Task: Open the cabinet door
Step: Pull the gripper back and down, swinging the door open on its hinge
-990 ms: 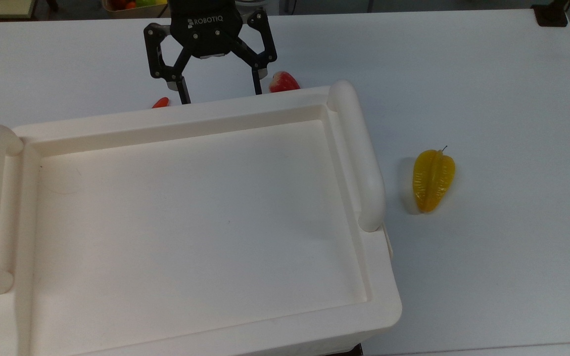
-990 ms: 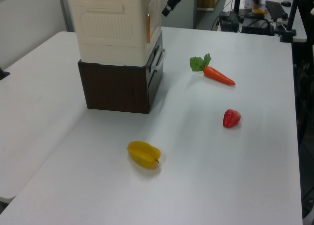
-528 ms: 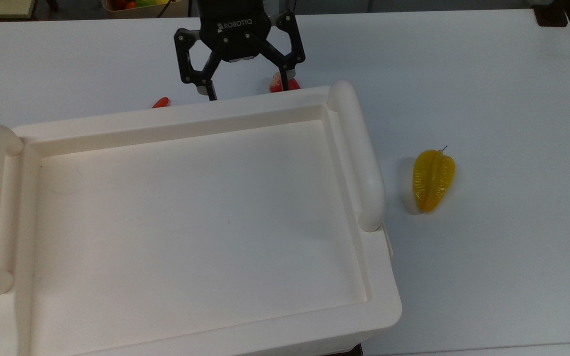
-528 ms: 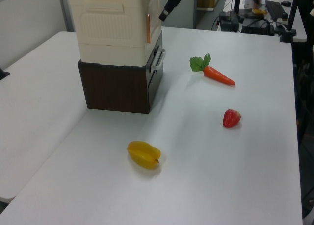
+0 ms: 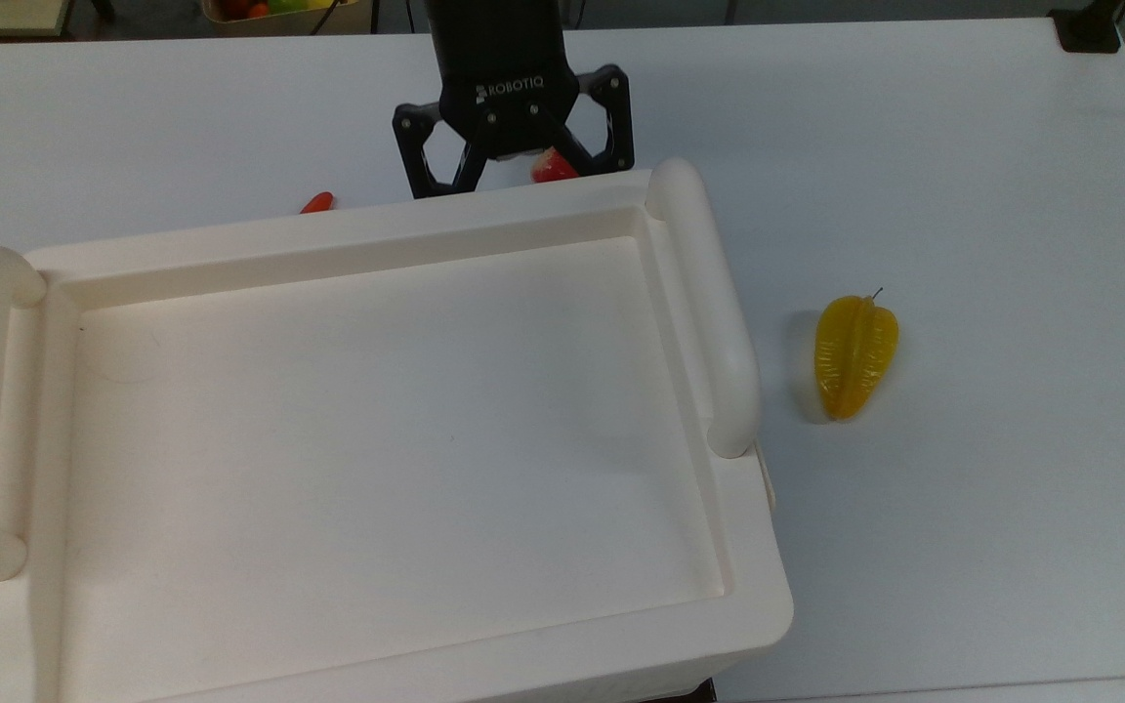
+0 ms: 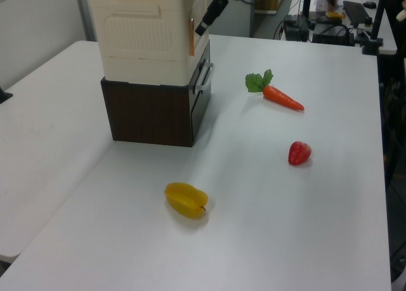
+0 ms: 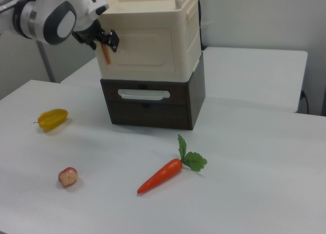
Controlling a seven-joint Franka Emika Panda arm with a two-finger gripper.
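Observation:
The cream cabinet (image 5: 377, 430) stands on a dark brown drawer unit (image 7: 153, 106). Its cabinet door (image 7: 147, 50) is the flat cream front panel in the right view, lying flush and shut, with a thin orange strip (image 7: 105, 54) at the right view's left edge. My black gripper (image 7: 104, 40) hangs right at that strip, close in front of the door. In the top view the gripper (image 5: 516, 174) is spread open, its fingertips hidden below the cabinet's top rim. In the left view one of its fingers (image 6: 209, 15) reaches down beside the door's upper corner.
A carrot (image 7: 163, 175) and a red strawberry (image 7: 68, 176) lie on the white table in front of the cabinet. A yellow starfruit (image 5: 854, 356) sits off the top view's right of it. The drawer unit has a pale bar handle (image 7: 143, 94).
My gripper has shifted towards the top view's right and come closer to the cabinet front. Its fingertips have sunk out of sight behind the top rim. The door has not moved.

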